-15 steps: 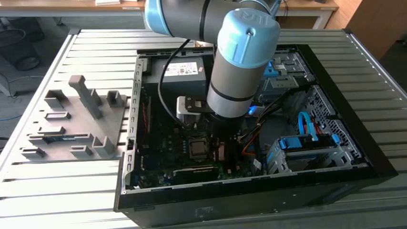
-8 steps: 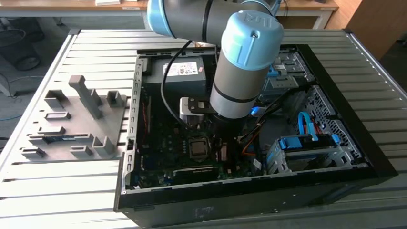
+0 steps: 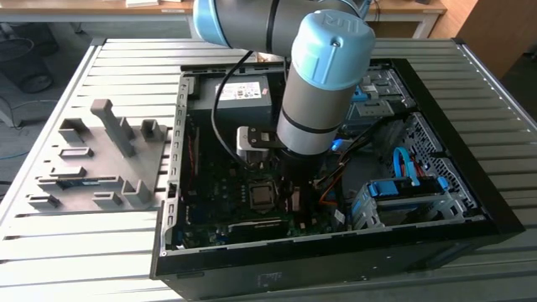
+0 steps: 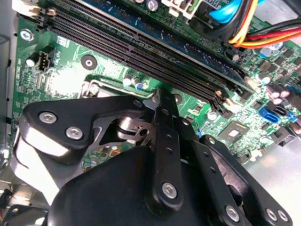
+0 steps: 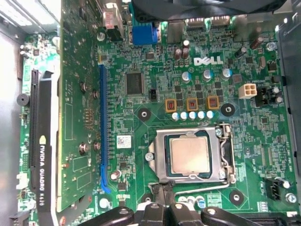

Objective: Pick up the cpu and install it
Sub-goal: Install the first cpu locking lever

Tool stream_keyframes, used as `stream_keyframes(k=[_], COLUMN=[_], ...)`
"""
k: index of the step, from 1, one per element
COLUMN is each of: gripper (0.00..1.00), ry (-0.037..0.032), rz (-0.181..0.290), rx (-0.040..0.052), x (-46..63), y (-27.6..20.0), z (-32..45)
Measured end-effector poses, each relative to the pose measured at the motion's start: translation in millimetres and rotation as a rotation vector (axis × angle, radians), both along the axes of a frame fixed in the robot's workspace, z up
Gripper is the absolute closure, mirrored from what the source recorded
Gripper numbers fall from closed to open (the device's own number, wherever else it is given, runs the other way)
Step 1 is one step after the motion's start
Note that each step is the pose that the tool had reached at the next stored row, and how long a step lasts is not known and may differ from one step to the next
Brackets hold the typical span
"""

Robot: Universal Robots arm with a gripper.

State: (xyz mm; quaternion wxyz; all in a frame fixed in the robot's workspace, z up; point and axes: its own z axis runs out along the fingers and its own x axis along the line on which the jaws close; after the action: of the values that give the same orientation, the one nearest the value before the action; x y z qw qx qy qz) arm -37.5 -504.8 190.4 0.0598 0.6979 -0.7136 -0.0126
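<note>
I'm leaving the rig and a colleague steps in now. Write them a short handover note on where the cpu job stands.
Pincer: down inside the open computer case, just over the motherboard beside the socket; it is shut.
Cpu: lies flat in the socket, metal frame around it, silver top showing.
Done: cpu is off the grey fixture tray and seated.
Left: confirm the retention lever is latched.

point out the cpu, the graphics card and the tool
cpu (image 5: 189, 155), first wrist view, middle of its silver metal top
graphics card (image 5: 77, 117), first wrist view, green board face
tool (image 4: 160, 96), second wrist view, at its fingertips
</note>
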Motion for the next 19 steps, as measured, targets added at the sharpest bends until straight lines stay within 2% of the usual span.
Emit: stream_keyframes(k=[3,19], gripper=[0.90,0.90], ry=[-0.0026,-0.0026], rz=[0.000,0.000], rx=[0.0011,0.0018], x=[-0.7,0.6], y=[0.0,-1.6], z=[1.7,-1.8])
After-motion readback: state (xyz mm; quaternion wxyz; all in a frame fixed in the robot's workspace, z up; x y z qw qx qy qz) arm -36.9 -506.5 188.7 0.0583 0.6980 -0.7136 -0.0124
